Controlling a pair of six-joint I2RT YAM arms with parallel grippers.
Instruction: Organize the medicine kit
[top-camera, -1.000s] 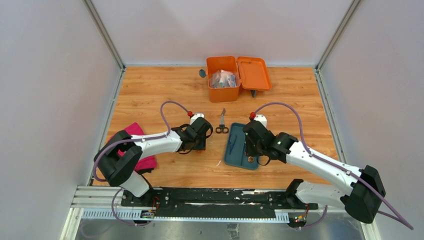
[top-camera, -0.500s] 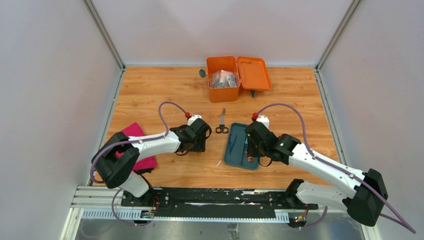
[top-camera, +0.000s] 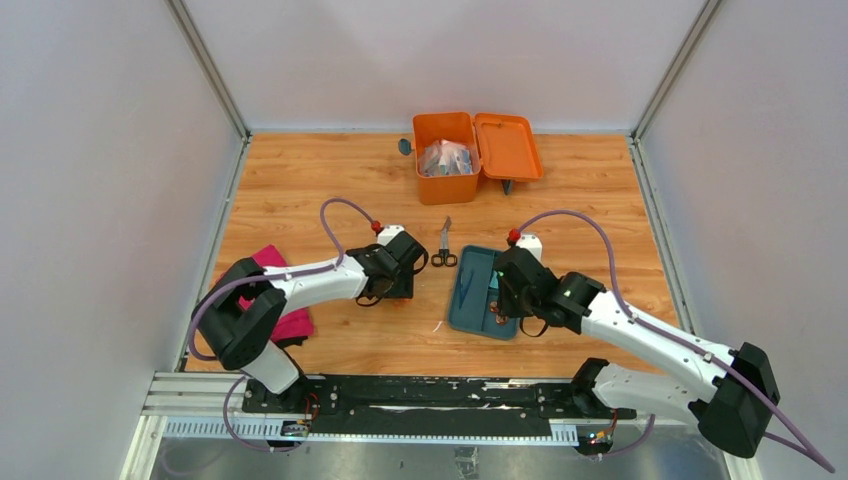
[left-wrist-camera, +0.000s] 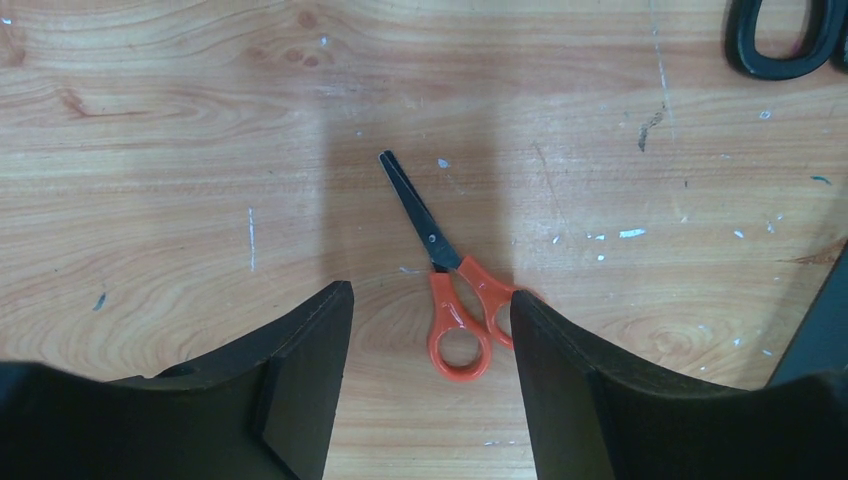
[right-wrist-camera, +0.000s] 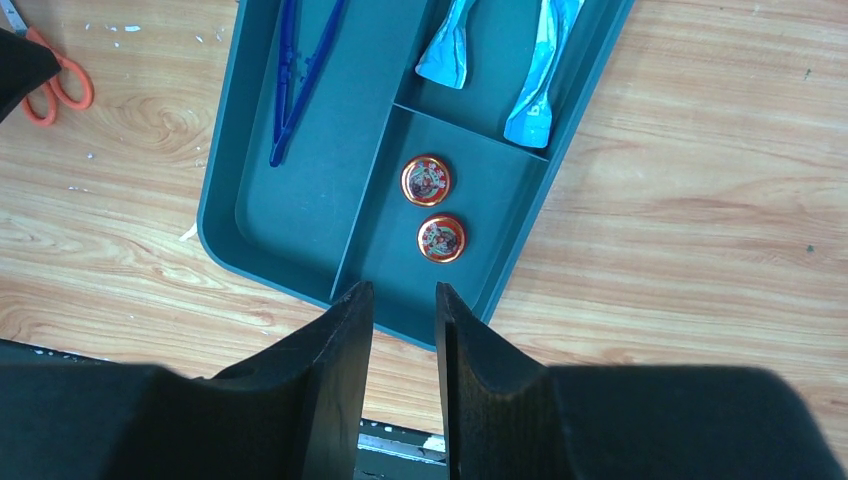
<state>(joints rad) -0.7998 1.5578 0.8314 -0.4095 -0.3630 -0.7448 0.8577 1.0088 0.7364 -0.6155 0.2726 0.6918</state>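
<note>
Left wrist view, left gripper (left-wrist-camera: 430, 300) jaws spread wide and gripping nothing, orange-handled scissors (left-wrist-camera: 432, 240) flat on the table (top-camera: 320, 180) with handles between them, right gripper (right-wrist-camera: 404, 295) jaws narrowly parted and empty above the teal tray (right-wrist-camera: 310, 210) rim, medicine kit (top-camera: 447, 187) lid-open mid far edge of the table.

bright even light; left pincer (left-wrist-camera: 430, 295) casts soft shadow; sharp focus.
</note>
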